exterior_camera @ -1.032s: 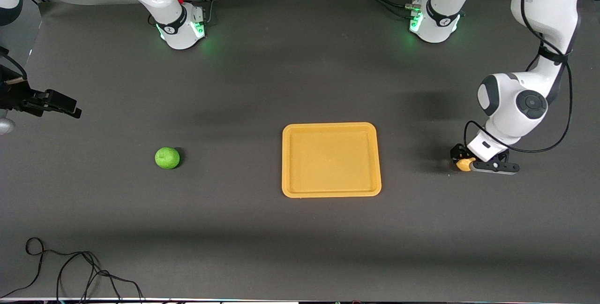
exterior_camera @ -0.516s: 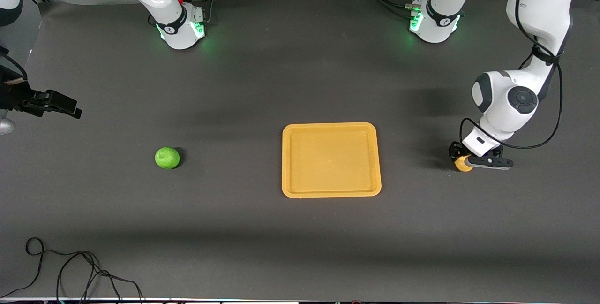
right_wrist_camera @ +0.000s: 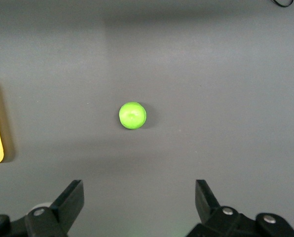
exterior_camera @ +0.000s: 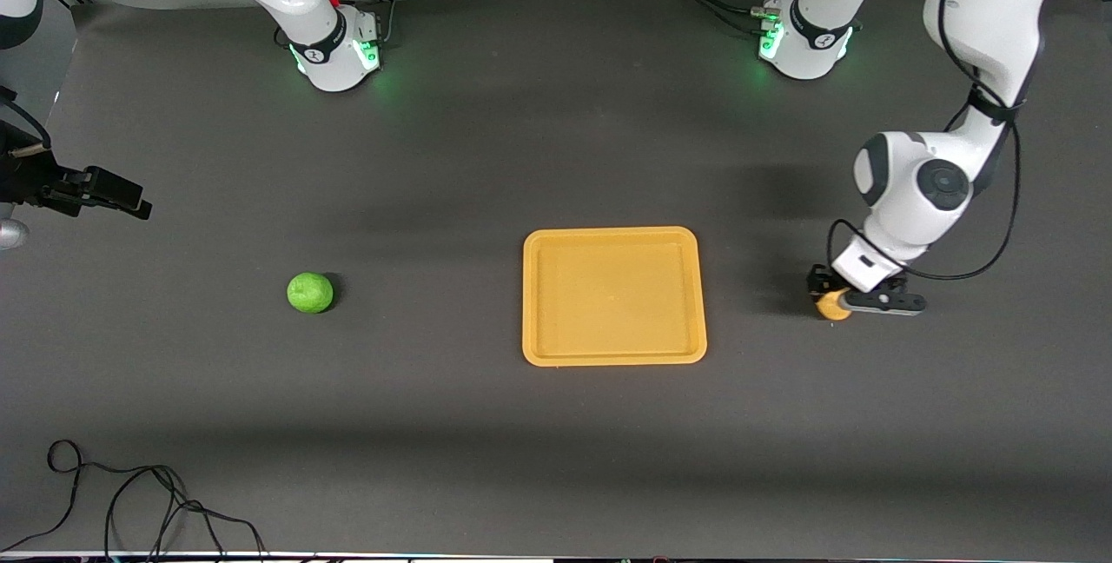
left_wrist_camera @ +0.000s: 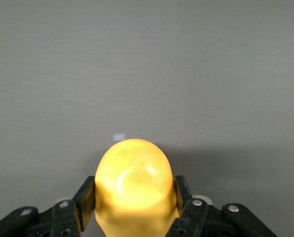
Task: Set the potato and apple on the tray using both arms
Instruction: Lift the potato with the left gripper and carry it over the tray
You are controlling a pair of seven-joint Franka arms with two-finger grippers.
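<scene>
White arms, blk hands, green-lit bases.

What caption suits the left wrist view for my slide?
Left gripper clamps the yellow potato between its black fingers, above bare dark table.

— What does the left wrist camera have in front of it?

— The potato, mostly. It is a smooth-looking yellow lump, brightly lit, with a pale glare near its middle and a few faint brown specks toward its rounded end.

— And the left gripper?

— Its two black fingers press against the potato's flanks, one on each side, clamped on it. A few silver screws show on the black gripper body at the picture's edge.

— Anything under it?

— Plain grey table, with a soft shadow beside the potato and one tiny pale speck just past its tip.
</scene>
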